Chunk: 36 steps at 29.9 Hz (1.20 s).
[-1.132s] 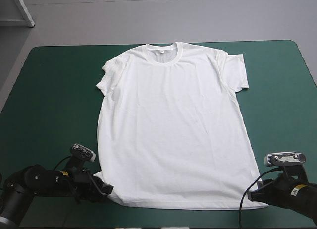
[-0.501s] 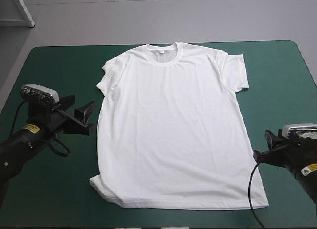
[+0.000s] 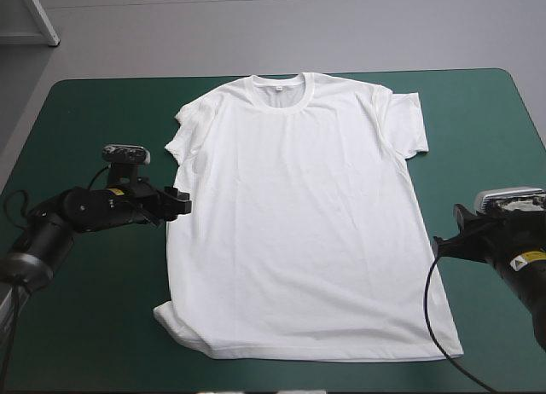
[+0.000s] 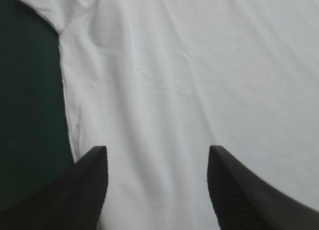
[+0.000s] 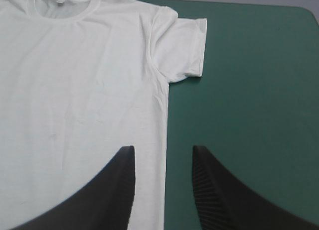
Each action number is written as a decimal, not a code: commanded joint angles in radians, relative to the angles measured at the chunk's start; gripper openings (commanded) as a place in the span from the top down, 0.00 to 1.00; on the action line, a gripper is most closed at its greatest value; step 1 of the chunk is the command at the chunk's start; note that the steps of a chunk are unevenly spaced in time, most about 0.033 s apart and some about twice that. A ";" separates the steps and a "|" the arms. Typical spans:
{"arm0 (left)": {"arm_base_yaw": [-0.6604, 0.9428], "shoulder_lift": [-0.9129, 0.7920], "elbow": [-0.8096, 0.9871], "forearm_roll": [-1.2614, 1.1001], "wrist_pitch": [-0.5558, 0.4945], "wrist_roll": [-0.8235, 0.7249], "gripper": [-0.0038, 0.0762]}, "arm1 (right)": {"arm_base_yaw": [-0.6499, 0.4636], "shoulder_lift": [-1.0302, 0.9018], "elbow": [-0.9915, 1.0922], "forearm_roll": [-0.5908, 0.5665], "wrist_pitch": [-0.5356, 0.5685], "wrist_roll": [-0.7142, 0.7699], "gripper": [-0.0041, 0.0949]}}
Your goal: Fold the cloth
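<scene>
A white T-shirt (image 3: 299,215) lies spread flat at the middle of the teal-green table (image 3: 94,121), collar (image 3: 286,83) toward the far edge, with a robot arm at each long side. The left claw (image 3: 177,204) sits at the shirt's left side seam, below the sleeve (image 3: 183,134). Its black fingers (image 4: 87,190) stand apart, both tips over white cloth. The right claw (image 3: 448,240) stands just beside the opposite seam, likewise spread, and its wrist view shows the cloth's edge running between the two fingers. Neither claw grips anything yet. A clean fold likely depends on each claw pinching both layers right at the seam rather than skimming the top layer. The two grips should also sit level with each other along the shirt so the crease runs straight. The near left hem corner (image 3: 169,315) looks slightly rumpled and may carry a wrinkle into the fold unless the cloth is kept taut.
</scene>
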 commanded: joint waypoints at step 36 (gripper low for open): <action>0.116 0.488 -0.281 -0.168 -0.039 0.146 0.44 | -0.008 0.174 -0.087 0.061 -0.126 -0.051 0.54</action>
